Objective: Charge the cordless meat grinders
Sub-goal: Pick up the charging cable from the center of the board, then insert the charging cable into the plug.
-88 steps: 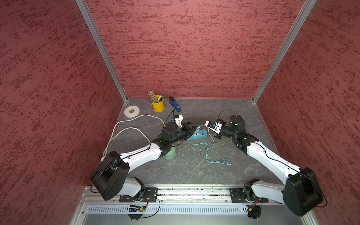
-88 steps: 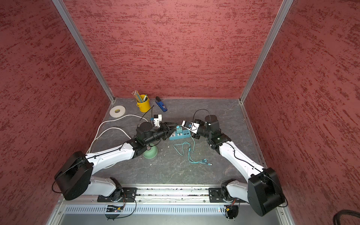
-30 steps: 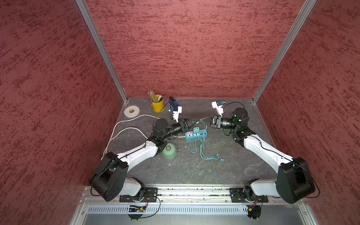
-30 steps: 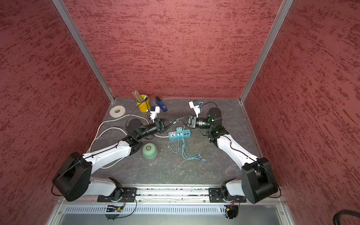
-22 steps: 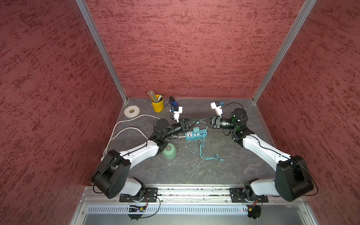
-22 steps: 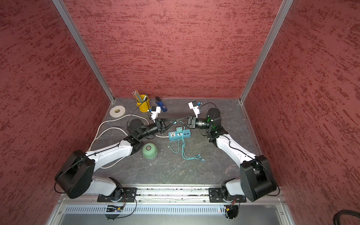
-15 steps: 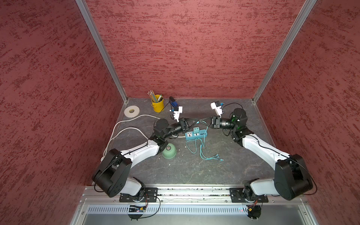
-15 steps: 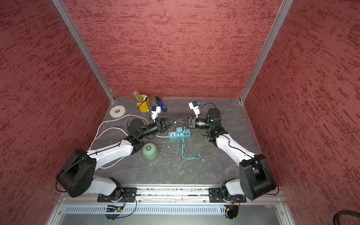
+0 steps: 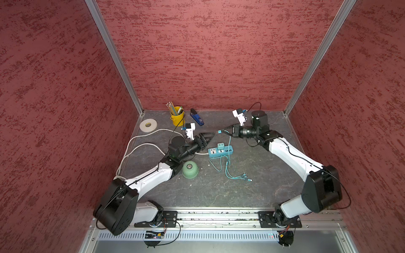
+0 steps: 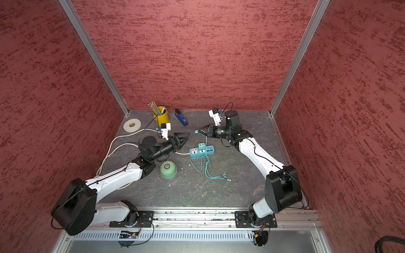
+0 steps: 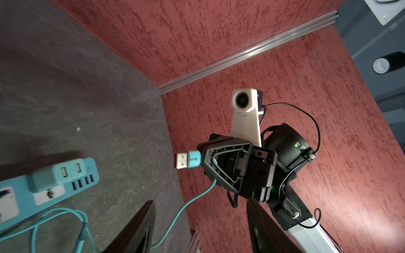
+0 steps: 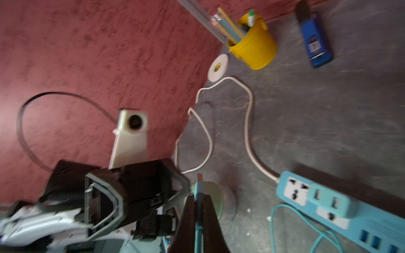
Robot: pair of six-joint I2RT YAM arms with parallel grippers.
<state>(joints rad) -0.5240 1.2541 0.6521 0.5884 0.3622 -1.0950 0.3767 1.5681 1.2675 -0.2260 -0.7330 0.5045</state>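
Red walls [image 9: 197, 54] box in the surface [image 9: 219, 192] on the left, far and right sides, and a metal rail [image 9: 219, 215] runs along the near edge. The big open stretch is the near half, bare from the rail up to the clutter, with more free room on the right under the right arm. The far left corner is crowded: yellow pencil cup [image 9: 177, 118], blue stapler [image 9: 197, 117], tape roll [image 9: 148, 125], and a white cord [image 9: 140, 149] looping along the left side. Centre stage, the left tool [image 9: 211, 137] is raised with its jaws spread and nothing between them. Facing it, the right tool [image 9: 223, 131] is clamped on the USB plug [image 11: 188, 161] of the teal cable [image 9: 228, 168], plug pointing left, just short of the left tool's fingertips. The cable drops past the teal power strip [image 9: 220, 151] into loose loops on the surface. The meat grinder [image 9: 190, 169] sits on the surface, near-left of the strip and just beside the left arm, apart from the cable loops. It stands upright, silvery button facing up; it's a round dome, so no long axis shows from above.
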